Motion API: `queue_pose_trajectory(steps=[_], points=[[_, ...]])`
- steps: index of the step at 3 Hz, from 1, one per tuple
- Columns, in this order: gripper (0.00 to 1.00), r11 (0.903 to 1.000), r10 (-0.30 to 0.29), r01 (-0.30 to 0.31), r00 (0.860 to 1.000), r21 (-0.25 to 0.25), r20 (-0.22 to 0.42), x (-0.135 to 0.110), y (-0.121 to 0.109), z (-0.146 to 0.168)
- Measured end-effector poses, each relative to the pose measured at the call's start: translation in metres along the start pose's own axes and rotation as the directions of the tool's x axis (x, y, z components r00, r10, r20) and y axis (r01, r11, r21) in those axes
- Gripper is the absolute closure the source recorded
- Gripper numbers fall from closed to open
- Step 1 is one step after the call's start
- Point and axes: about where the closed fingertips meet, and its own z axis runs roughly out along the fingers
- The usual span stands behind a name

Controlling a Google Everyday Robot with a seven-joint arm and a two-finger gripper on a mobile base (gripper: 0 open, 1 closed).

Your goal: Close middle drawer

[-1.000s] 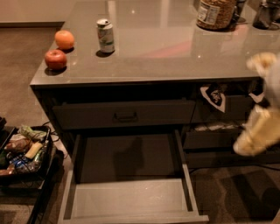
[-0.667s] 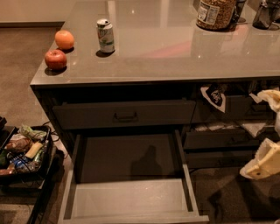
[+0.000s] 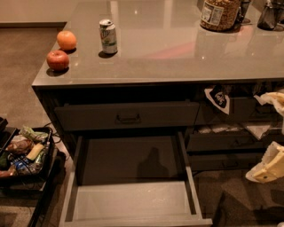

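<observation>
The middle drawer (image 3: 133, 201) is pulled far out below the counter, showing its paler grey floor. Its front lies along the bottom edge of the view, and its handle is hidden. Above it, the slim top drawer (image 3: 126, 116) with a small dark handle is slightly open. My gripper (image 3: 273, 133) is at the right edge of the view, to the right of the open drawer and apart from it. Its two pale fingers (image 3: 267, 167) stand spread, with nothing between them.
On the grey counter (image 3: 177, 48) stand a red apple (image 3: 58, 60), an orange (image 3: 66, 40), a soda can (image 3: 108, 36) and a jar (image 3: 220, 13). A floor basket of snacks (image 3: 24, 153) sits left. Right-hand drawers (image 3: 230, 142) hold packets and stand slightly open.
My gripper has moved down and to the right, towards the edge of the view. The middle drawer has not moved.
</observation>
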Motion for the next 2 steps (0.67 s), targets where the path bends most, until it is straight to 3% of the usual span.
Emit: queue_pose_trajectory(steps=[1,2], points=[[0.00,0.9952,-0.043,0.045,0.999,-0.086,0.026,0.022,0.012,0.019],[0.00,0.9853,-0.046,0.056,0.997,-0.161,0.065,0.043,0.030,0.044]])
